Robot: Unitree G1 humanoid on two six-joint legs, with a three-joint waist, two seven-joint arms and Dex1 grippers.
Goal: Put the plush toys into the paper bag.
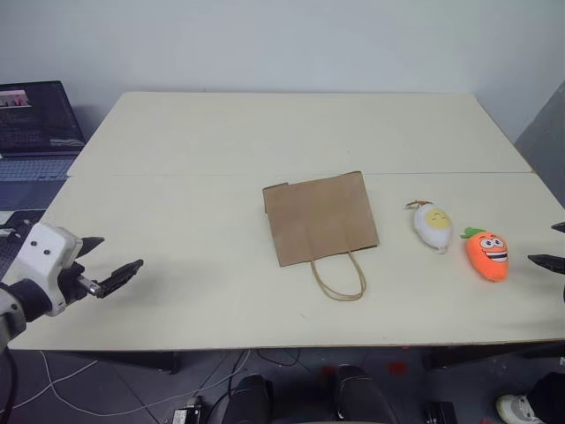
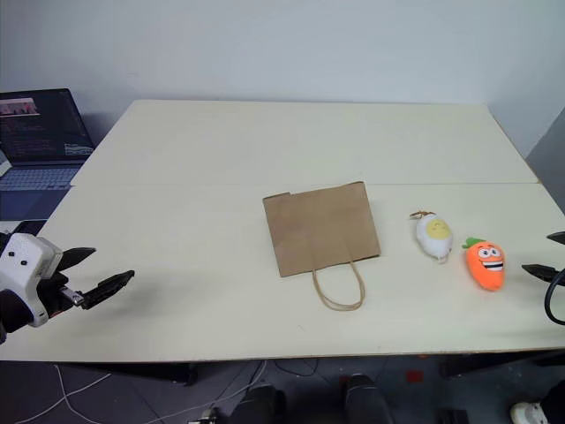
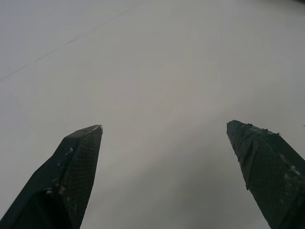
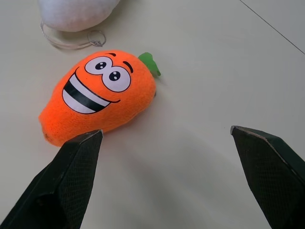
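The brown paper bag (image 1: 318, 216) lies flat in the middle of the table, its loop handle (image 1: 340, 279) pointing toward the near edge. To its right lie the white egg plush toy (image 1: 433, 225) and, further right, the orange carrot plush toy (image 1: 487, 253). My right gripper (image 1: 546, 244) hovers open just right of the carrot. In the right wrist view the carrot (image 4: 100, 95) lies ahead of the spread fingers, apart from them, with the egg (image 4: 76, 12) beyond it. My left gripper (image 1: 116, 253) is open over bare table at the near left, nothing between its fingers (image 3: 76, 162).
The pale table (image 1: 221, 168) has a seam running across it behind the bag. An open laptop (image 1: 35, 124) sits off the table's far left corner. Cables lie on the floor below the near edge.
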